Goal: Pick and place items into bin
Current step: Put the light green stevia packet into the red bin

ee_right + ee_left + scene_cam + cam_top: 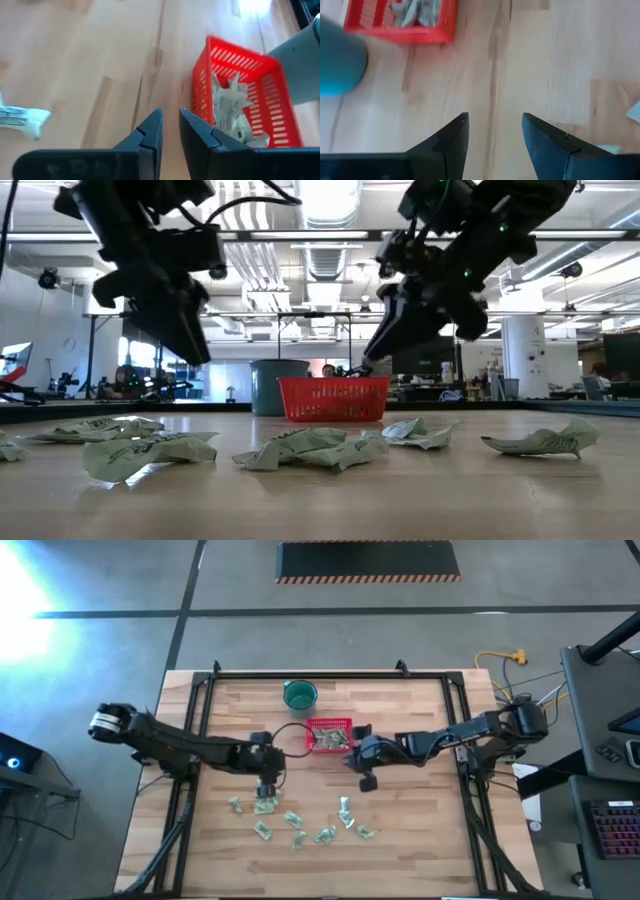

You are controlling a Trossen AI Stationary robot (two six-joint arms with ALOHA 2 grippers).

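Several pale green-and-white wrapped items lie scattered on the near half of the wooden table, also low in the low view as items. The red mesh bin stands mid-table with a few items inside. My left gripper hovers open over bare wood just left of the bin, above the far edge of the scattered items. My right gripper hangs right of the bin, its fingers narrowly apart with nothing between them.
A round dark green cup stands just beyond the bin toward the far edge. A black frame runs around the table's edges. One loose item lies on the wood ahead of my right gripper. Bare wood lies left and right of the pile.
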